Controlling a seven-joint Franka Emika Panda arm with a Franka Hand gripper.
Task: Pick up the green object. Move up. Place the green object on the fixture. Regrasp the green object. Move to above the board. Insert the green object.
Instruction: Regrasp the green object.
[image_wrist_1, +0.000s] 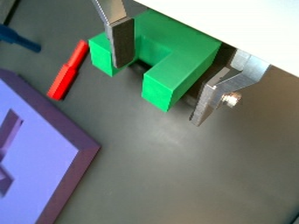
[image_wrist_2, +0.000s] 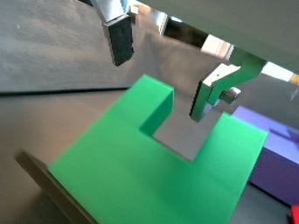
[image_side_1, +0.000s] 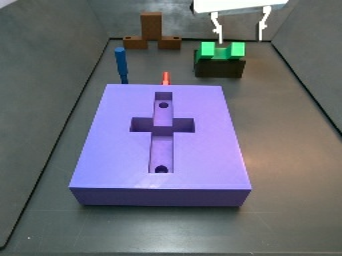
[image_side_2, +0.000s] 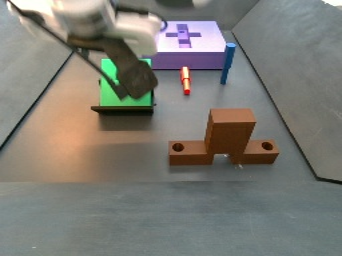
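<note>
1. Nearest you in a side view, the board (image_side_1: 167, 140) lay flat on the dark floor (image_side_1: 287, 190), its cross-shaped recess (image_side_1: 162, 124) open, with a round hole (image_side_1: 163, 101) beyond the cross and another on the near side.
2. Just past the board's far edge you had a small red peg (image_side_1: 166, 77) lying on the floor, and a slim blue peg (image_side_1: 120, 64) standing upright off the far left corner.
3. Farther back on the right, the green object (image_side_1: 222, 49) sat on the fixture (image_side_1: 221, 68), notch facing up, its two prongs upright.
4. Directly above it the gripper (image_side_1: 242, 24) hung with jaws apart and nothing between them. Both silver fingers (image_side_1: 215, 23) stayed clear of the block's top.
5. Both wrist views confirmed that for you: green object (image_wrist_1: 158, 64) below the gripper (image_wrist_1: 167, 74), one finger (image_wrist_1: 121, 42) over a prong, the other out past the opposite prong. Contact I couldn't tell.
6. Farthest back, against the rear wall, the brown T-shaped piece (image_side_1: 154, 34) stood well apart from the rest.
7. From the opposite side view, you saw the arm (image_side_2: 94, 25) reaching down over the green object (image_side_2: 118, 85), with the red peg (image_side_2: 185, 80) between that block and the blue peg (image_side_2: 229, 62).
</note>
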